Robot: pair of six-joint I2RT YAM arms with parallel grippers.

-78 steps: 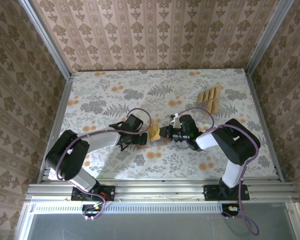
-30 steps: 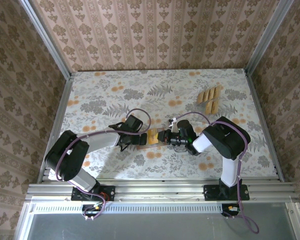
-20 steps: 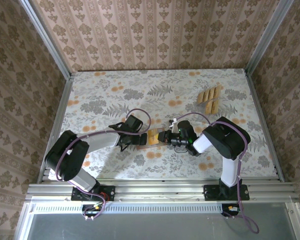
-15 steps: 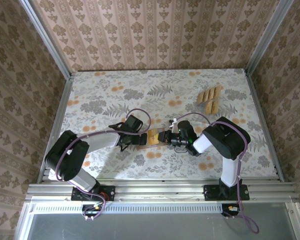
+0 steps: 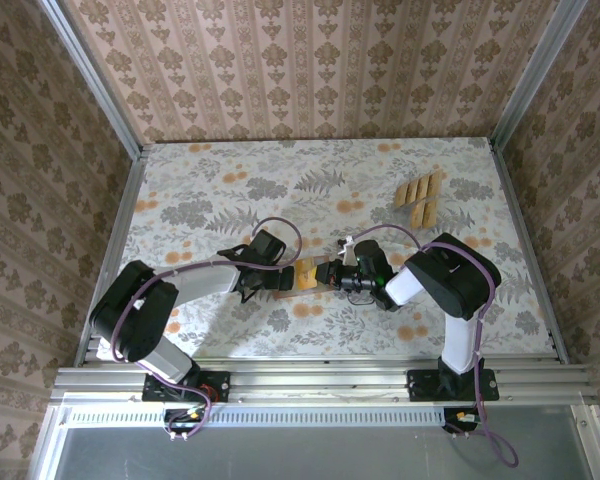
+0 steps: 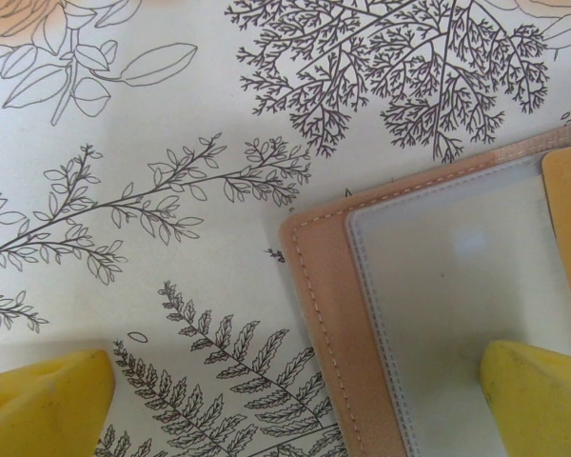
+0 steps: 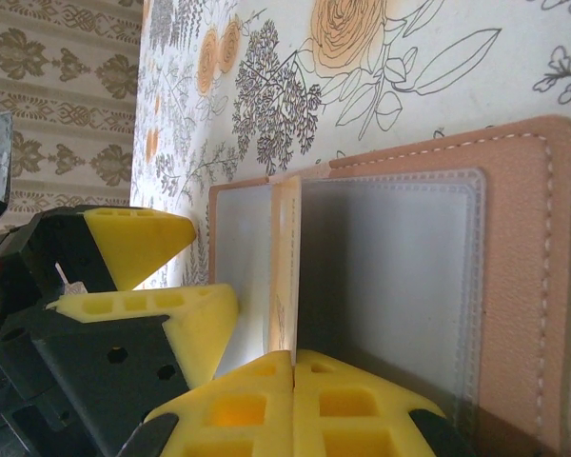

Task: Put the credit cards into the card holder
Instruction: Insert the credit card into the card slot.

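From above, the left gripper [image 5: 276, 275] and the right gripper [image 5: 325, 273] face each other low over the flowered tabletop [image 5: 200, 190]. The card holder [image 5: 302, 284] lies open between them. A credit card [image 5: 306, 270] sits at the right gripper's tips. The spare credit cards [image 5: 420, 198] lie in a small cluster well beyond the right gripper, towards the far right corner.

In the left wrist view, the left gripper [image 6: 290, 405] is spread as wide as it goes and holds nothing. One yellow fingertip [image 6: 43, 400] is over bare tabletop. The other is over the greyish pocket panel [image 6: 457, 305] of the card holder [image 6: 328, 314]. Past that fingertip, a corner of the tan credit card [image 6: 566, 219] is held at a tilt over the panel.

In the right wrist view, the right gripper [image 7: 293, 400] has its yellow fingers pressed together. They are pinched on the thin edge of the credit card [image 7: 284, 257], which runs straight ahead of them between the card holder's [image 7: 533, 286] two grey panels. The left gripper [image 7: 209, 271] stands open just beside, over the far panel.
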